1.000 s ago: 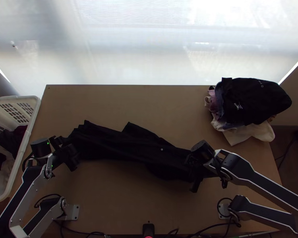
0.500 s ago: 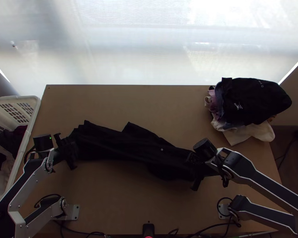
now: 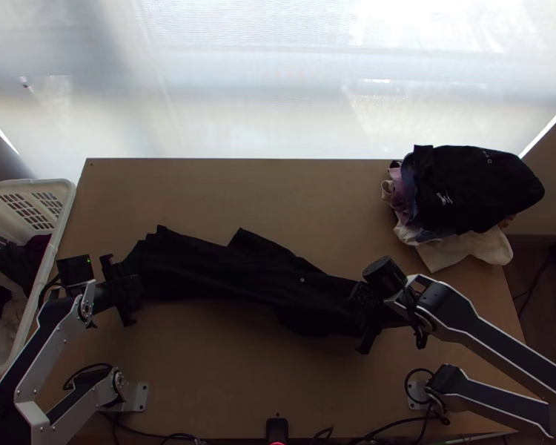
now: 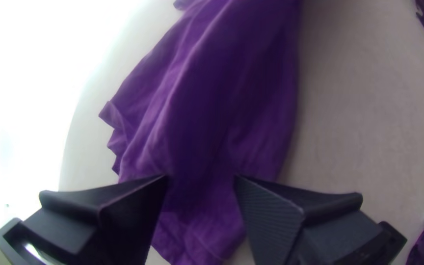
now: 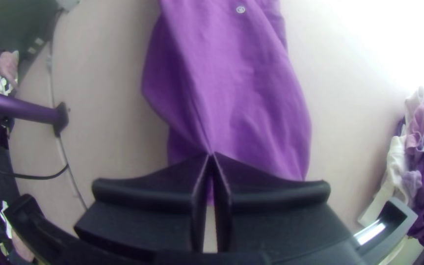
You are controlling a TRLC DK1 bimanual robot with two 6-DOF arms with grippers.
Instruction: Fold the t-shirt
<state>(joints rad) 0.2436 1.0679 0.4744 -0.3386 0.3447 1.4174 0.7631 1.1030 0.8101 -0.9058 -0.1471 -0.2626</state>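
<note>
The dark t-shirt point(image 3: 241, 274) lies bunched lengthwise across the middle of the table; it looks purple in the left wrist view point(image 4: 231, 88) and the right wrist view point(image 5: 241, 73). At its left end is my left gripper point(image 3: 130, 288), whose fingers stand apart over the cloth in the left wrist view, where the gripper point(image 4: 201, 179) has shirt visible between them. My right gripper point(image 3: 363, 315) is at the shirt's right end. In the right wrist view the gripper point(image 5: 211, 154) has its tips together on a gathered fold of the shirt.
A pile of clothes point(image 3: 471, 193) rests at the table's back right corner, black on top with white cloth below. A white basket point(image 3: 67, 215) holding garments stands beyond the table's left edge. A small black device point(image 3: 276, 429) sits at the near edge.
My left gripper has turned and shifted slightly left at the shirt's end, its fingers now standing wider apart. The right arm has moved only a little, and the shirt lies nearly as before.
</note>
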